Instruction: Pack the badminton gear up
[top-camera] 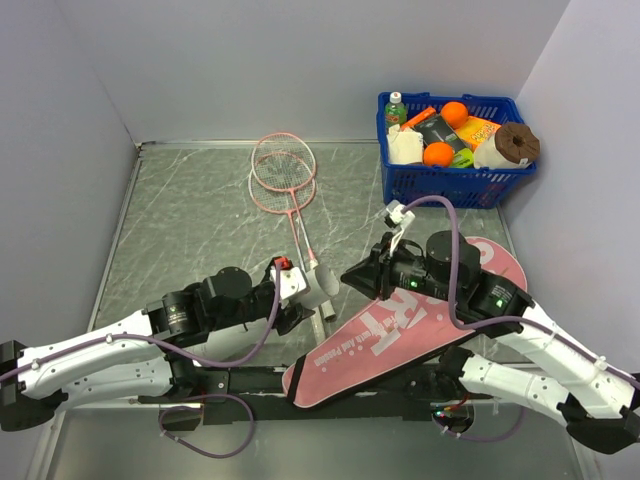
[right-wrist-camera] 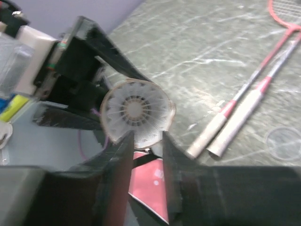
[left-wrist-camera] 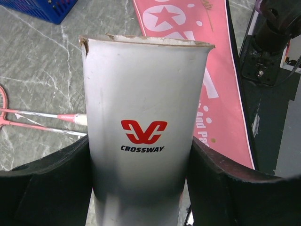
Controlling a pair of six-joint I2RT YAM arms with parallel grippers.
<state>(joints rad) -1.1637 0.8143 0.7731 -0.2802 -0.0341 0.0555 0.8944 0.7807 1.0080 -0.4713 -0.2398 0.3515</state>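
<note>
My left gripper (left-wrist-camera: 141, 157) is shut on a white tube (left-wrist-camera: 143, 84) printed with a red logo, holding it off the table with its open mouth towards the right arm. A white shuttlecock (right-wrist-camera: 136, 109) sits in the tube's mouth. My right gripper (right-wrist-camera: 146, 136) hovers just in front of that mouth, jaws apart with nothing clamped between them. The pink racket-shaped bag (top-camera: 400, 335) with white lettering lies flat under the right arm. Two pink-framed rackets (top-camera: 283, 172) lie stacked at the table's back middle, their pale handles (right-wrist-camera: 235, 117) pointing towards the arms.
A blue plastic basket (top-camera: 447, 185) of groceries stands at the back right corner. A clear round lid (right-wrist-camera: 283, 142) lies on the marble table beside the racket handles. Grey walls close in the table on the left, back and right.
</note>
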